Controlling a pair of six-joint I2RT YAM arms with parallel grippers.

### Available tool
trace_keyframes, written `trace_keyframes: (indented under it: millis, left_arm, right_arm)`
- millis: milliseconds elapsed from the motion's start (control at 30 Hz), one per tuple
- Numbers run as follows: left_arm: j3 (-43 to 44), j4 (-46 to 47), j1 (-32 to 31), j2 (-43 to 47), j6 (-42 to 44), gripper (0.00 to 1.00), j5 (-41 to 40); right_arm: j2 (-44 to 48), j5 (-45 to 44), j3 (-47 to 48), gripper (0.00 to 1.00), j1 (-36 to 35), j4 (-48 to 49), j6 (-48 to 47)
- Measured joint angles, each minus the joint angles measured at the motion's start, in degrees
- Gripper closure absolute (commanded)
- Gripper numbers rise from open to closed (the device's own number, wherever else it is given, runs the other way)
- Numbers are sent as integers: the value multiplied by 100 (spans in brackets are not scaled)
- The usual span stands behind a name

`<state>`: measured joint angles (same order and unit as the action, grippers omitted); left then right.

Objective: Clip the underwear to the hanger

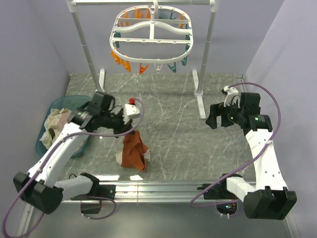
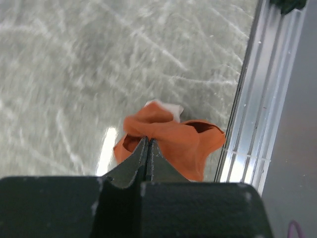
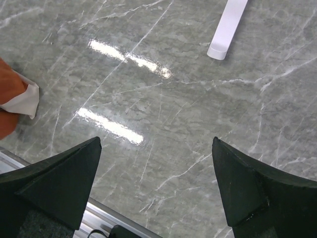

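1. Left claw (image 2: 148,144): its jaws are pressing together on the top fold of the underwear (image 1: 134,151). The rust-orange fabric is hanging bunched directly beneath the claw, with a scrap of pale waistband showing just beyond it. The lower folds seem to be resting on the table (image 1: 173,134), just past the metal rail (image 1: 148,187) at the near edge.

2. Right claw (image 3: 156,141): its jaws are standing wide apart and gripping nothing. It is hovering over bare tabletop, with the garment well off to its left.

3. Basket (image 1: 45,148): it is sitting to the left of the left claw and holding the pale clothes pile (image 1: 54,121).

4. Hanger (image 1: 151,34): it is hanging from the white rack (image 1: 84,42), high up and far beyond both claws. Its orange and teal clothespins (image 1: 121,62) are dangling free, and none is biting cloth.

Status: the pick-up is looking done. The carry up to the frame, the opening of a pin and the clipping of the waistband are all appearing outstanding, so the task is sitting at an early stage.
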<state>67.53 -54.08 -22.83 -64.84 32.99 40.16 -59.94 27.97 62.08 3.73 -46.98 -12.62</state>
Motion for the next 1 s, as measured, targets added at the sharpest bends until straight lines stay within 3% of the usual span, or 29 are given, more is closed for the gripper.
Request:
trace_keyframes:
  millis: [200,400,533,633,800,900,1000]
  left_arm:
    - [717,605,-1318,-977,-420,100,-442]
    - [1716,1300,-1460,-1150,-876,100,-579]
    - [1731,1434,-1462,-734,-807,100,-658]
    - [1217,1458,-1541,-444,-682,99,-640]
    - [-614,1241,-2173,-562,-315,95,-876]
    - [-1519,1058,-2544,-852,-149,80,-1141]
    - [-1843,859,-2726,-859,-61,62,-1298]
  right_arm:
    - [-72,28,116,1,0,-116,-42]
    - [-144,42,184,0,9,-192,-46]
    - [-199,72,243,1,28,-234,-85]
    - [-260,85,249,1,39,-240,-136]
    - [-361,92,249,2,42,-291,-278]
    - [-455,107,249,4,42,-435,-404]
    - [-640,118,251,8,42,-597,-529]
